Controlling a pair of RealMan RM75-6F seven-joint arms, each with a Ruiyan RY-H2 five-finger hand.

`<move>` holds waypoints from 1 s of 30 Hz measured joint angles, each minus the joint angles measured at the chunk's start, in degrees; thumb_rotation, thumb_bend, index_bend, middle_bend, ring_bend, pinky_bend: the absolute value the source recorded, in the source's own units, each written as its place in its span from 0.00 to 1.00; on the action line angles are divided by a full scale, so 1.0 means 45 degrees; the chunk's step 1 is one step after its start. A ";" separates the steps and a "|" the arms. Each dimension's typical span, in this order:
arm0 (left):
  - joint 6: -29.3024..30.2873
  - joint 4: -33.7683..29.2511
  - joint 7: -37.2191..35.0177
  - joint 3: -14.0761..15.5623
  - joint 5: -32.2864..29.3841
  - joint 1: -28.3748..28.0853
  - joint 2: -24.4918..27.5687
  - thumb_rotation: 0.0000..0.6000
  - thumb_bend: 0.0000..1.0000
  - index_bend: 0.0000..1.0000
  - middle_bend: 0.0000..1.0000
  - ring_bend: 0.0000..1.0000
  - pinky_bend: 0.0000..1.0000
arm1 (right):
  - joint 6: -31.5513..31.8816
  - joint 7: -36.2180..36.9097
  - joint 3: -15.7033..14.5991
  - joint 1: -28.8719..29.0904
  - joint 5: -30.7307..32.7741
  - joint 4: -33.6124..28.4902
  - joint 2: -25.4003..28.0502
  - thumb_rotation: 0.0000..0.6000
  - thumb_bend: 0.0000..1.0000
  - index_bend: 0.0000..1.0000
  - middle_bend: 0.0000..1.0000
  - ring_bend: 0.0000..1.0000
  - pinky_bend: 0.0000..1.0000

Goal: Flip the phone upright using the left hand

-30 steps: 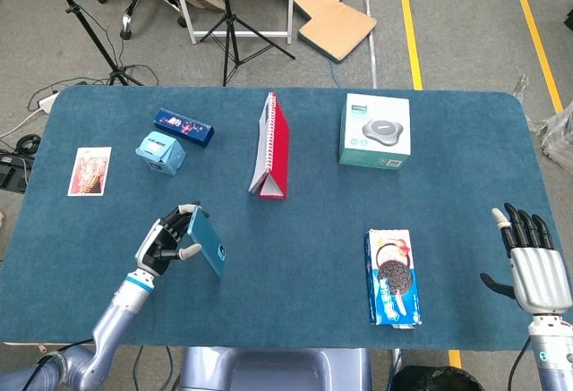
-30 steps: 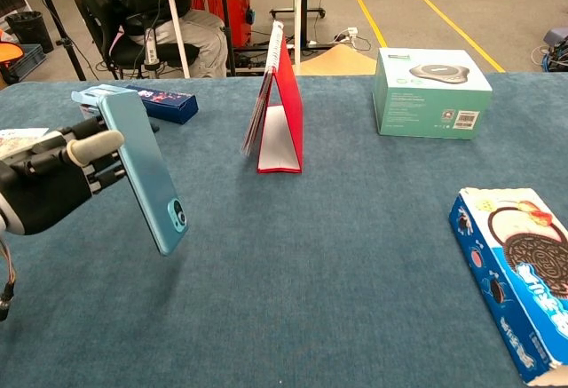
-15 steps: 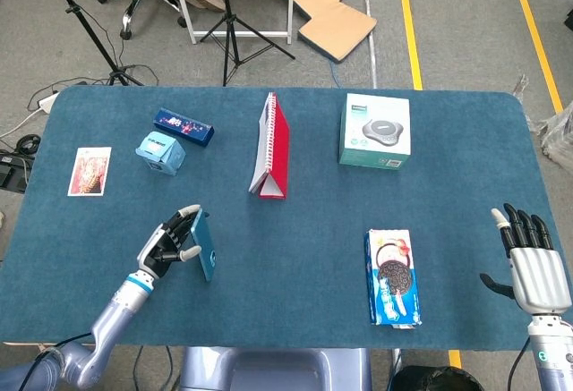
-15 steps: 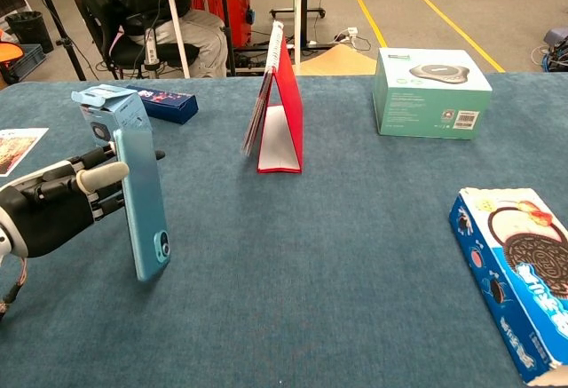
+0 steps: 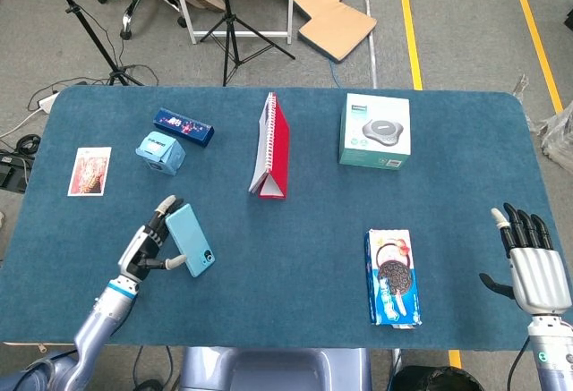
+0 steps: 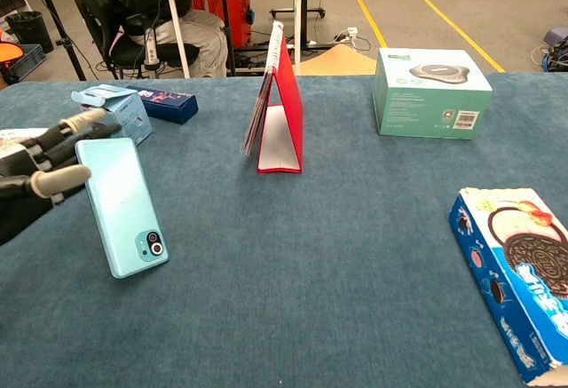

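Observation:
The light blue phone stands tilted on the blue table, back face showing, camera end down on the cloth. It leans left onto my left hand. The hand's thumb lies across the phone's left edge and the stretched fingers sit behind its top corner, so the phone's upper part is loosely held between them. My right hand hovers at the table's front right corner, fingers apart and empty; the chest view does not show it.
A red stand-up notebook sits at centre back, a teal box to its right, an Oreo pack front right. A small light blue box, a dark blue box and a photo card lie behind the left hand.
The phone has gone from nearly edge-on and upright to leaning back left with its back face showing. The left hand has drawn back to the left and its fingers have loosened. The right hand is unchanged.

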 measured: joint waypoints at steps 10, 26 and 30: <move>0.1049 -0.0811 0.5894 -0.0552 -0.0566 0.0590 0.0935 1.00 0.00 0.00 0.00 0.00 0.00 | 0.0090 0.0091 -0.0024 -0.0019 -0.0162 -0.0166 0.0075 1.00 0.00 0.04 0.00 0.00 0.00; 0.3250 -0.5614 1.8180 -0.0788 -0.0784 0.2021 0.4588 1.00 0.00 0.00 0.00 0.00 0.00 | 0.0321 0.0665 -0.0054 -0.0134 -0.0414 -0.0244 0.0307 1.00 0.00 0.04 0.00 0.00 0.00; 0.3308 -0.7306 2.0910 -0.0525 -0.1298 0.2553 0.5720 1.00 0.00 0.00 0.00 0.00 0.00 | 0.0390 0.0680 -0.0026 -0.0169 -0.0397 -0.0263 0.0346 1.00 0.00 0.04 0.00 0.00 0.00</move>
